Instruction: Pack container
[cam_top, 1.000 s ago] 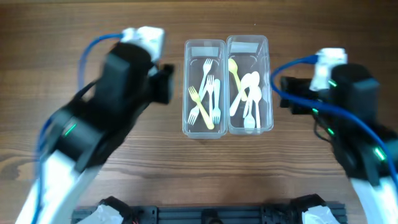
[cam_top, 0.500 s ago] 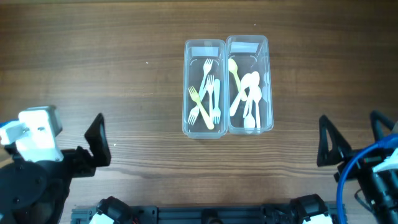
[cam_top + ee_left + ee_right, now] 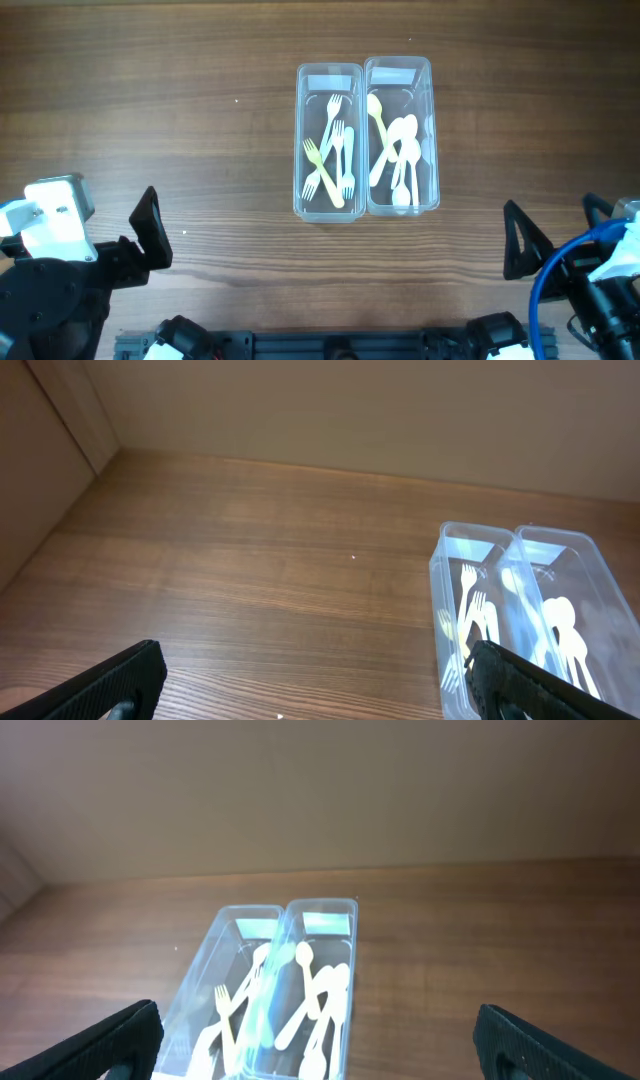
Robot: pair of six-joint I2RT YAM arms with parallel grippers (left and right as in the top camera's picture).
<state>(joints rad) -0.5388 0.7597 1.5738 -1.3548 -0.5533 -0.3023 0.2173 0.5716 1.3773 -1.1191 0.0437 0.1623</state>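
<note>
Pulling back from the boxes, the left gripper (image 3: 310,695) sits at 8 o'clock and the right gripper (image 3: 318,1050) at 4, both wide and empty, while the touching fork container (image 3: 329,140) and spoon container (image 3: 401,135), just toward 12, look fully packed.

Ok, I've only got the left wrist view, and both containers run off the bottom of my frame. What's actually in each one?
Observer: In the overhead view, the left container holds only forks. The right container holds only spoons.
Operator: Where's the right arm? I can't see it at all.
Observer: The right gripper is at the near right edge of the table, well apart from the containers, with its jaws open and empty.
Operator: Any odd-coloured pieces?
Observer: There's one yellow fork and one yellow-green spoon. The rest look white or pale.
</note>
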